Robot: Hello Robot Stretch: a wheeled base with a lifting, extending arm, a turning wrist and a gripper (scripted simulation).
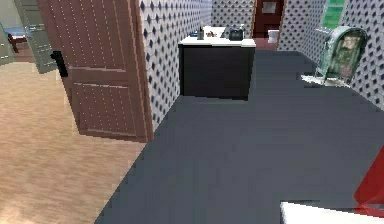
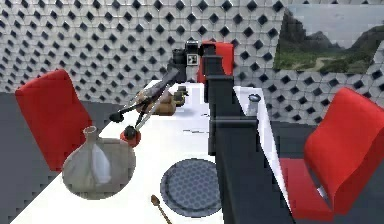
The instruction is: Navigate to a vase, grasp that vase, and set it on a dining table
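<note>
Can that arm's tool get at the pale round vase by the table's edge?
Probably yes. The tool ends right beside the vase, with only a small red round thing between them; the dark plate lies off to the side. Whether it holds the vase, I cannot tell.

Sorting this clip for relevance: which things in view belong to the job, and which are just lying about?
Job: vase, dining table.
Lying about: dark plate, red chairs, wall picture, black cabinet, wooden door.
</note>
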